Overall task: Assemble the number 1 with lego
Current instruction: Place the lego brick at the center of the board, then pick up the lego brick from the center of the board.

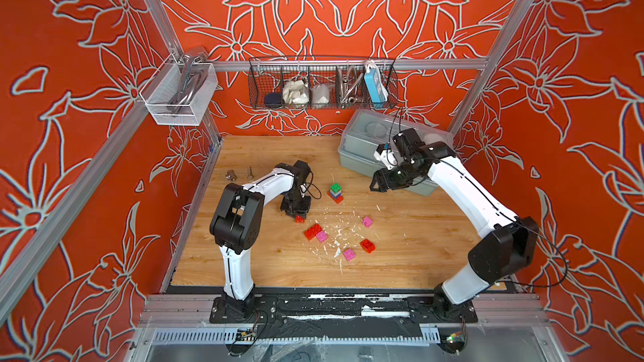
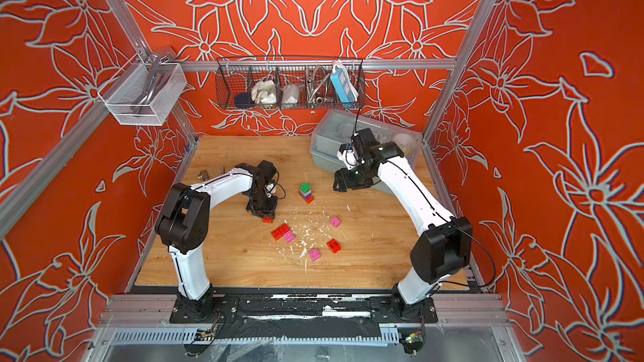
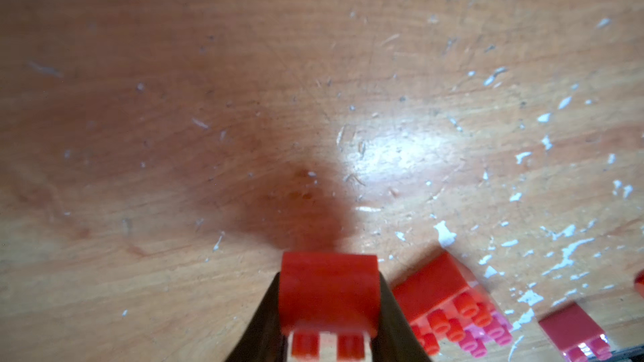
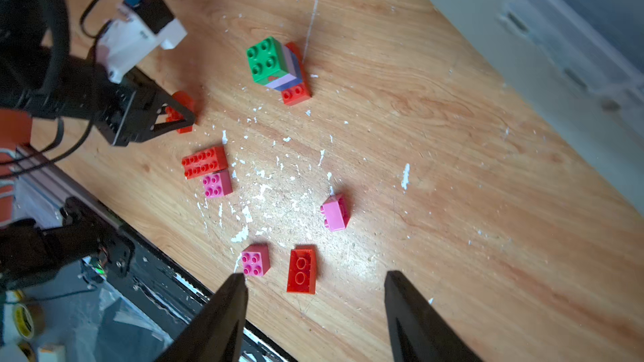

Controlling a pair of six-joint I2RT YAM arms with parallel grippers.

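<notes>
In both top views, a stack of studded plastic bricks (image 1: 335,192) (image 2: 306,192), green over lilac, blue and red, stands upright at the centre of the light wooden tabletop (image 1: 400,266). Left of it, the black left gripper (image 1: 297,213) points down, and a small red brick (image 1: 299,219) shows at its tip. Lower in the frame, a long red brick (image 1: 312,231) touches a pink square brick (image 1: 321,236). The black right gripper (image 1: 378,182) hovers right of the stack.

In the left wrist view, the left gripper (image 3: 329,294) has its dark fingers (image 3: 268,308) clamped on both sides of the small red brick (image 3: 327,287), with the long red brick (image 3: 435,290) just beside it.

In the right wrist view, the right gripper (image 4: 315,282) has its fingers (image 4: 230,308) spread apart above the table, with nothing between them. The stack (image 4: 275,64) stands well apart from them.
</notes>
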